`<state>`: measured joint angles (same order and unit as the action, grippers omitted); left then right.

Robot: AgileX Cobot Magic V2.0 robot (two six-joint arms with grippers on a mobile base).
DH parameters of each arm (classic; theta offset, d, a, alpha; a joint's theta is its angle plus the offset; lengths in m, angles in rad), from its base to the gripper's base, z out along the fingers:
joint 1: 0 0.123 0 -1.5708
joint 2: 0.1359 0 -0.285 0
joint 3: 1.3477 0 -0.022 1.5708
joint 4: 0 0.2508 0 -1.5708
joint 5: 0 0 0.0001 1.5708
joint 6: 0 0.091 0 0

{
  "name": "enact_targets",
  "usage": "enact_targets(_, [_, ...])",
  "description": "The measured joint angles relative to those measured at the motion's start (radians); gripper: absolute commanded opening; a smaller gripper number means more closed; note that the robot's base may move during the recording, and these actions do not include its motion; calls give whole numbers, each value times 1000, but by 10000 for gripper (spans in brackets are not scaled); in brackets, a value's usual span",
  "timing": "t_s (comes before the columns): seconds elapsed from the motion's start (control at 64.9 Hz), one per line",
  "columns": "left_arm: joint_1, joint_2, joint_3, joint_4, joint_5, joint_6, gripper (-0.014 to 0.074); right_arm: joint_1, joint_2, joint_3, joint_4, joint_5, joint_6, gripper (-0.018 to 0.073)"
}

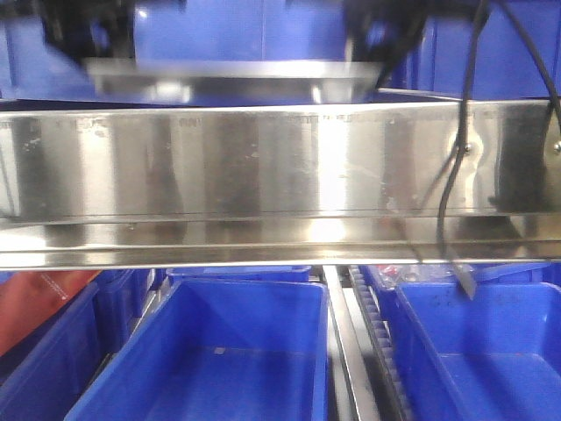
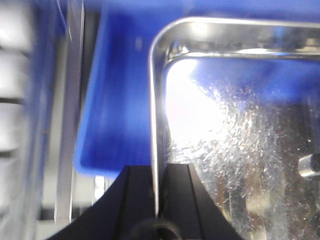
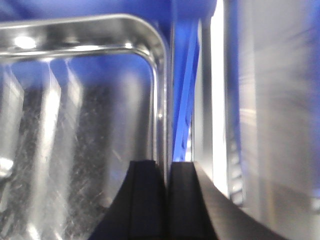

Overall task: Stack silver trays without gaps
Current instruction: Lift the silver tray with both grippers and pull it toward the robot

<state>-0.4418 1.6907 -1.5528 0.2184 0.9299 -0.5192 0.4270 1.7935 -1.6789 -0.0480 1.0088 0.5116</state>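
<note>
A silver tray (image 1: 237, 81) hangs behind the shelf rail at the top of the front view, held at both short ends. My left gripper (image 2: 158, 172) is shut on the tray's left rim, and the thin steel edge runs up between its black fingers (image 2: 137, 200). The scratched tray floor (image 2: 235, 140) lies to the right of them. My right gripper (image 3: 166, 167) is shut on the tray's right rim, with the tray floor (image 3: 75, 130) to its left. In the front view the left gripper (image 1: 83, 39) and right gripper (image 1: 386, 48) show only as dark blurred shapes.
A long brushed-steel shelf rail (image 1: 263, 175) spans the front view. Blue bins (image 1: 228, 351) (image 1: 482, 351) stand below it, and a roller track (image 1: 372, 342) runs between them. A black cable (image 1: 460, 175) hangs over the rail. Another blue bin (image 2: 120, 100) lies beneath the tray.
</note>
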Motion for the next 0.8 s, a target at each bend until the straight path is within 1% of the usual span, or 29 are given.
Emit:
enact_targets(0.108, [-48,-73,0,66,8,-55,-12,31,-74,0,-78,15,29,-78])
enact_targets(0.139, [-59,-86,-3,74,10,-62,-12,39,-95,0,-101,22,34,-78])
enact_targets(0.278, [-91,-146,-42,95,32,-80,-12,62,-187,0,-141,34,48,-78])
enact_targets(0.601, [-151,-189,-228,122,111,-82,-12,75,-356,0,-160,46,54,-74])
enact_targets(0.678, [-169,-191,-248,126,126,-82,-12,75,-372,-4,-160,57,54,-74])
enact_targets(0.802, [-180,-197,-254,126,158,-82,-12,83,-377,-43,-162,89,54,-74])
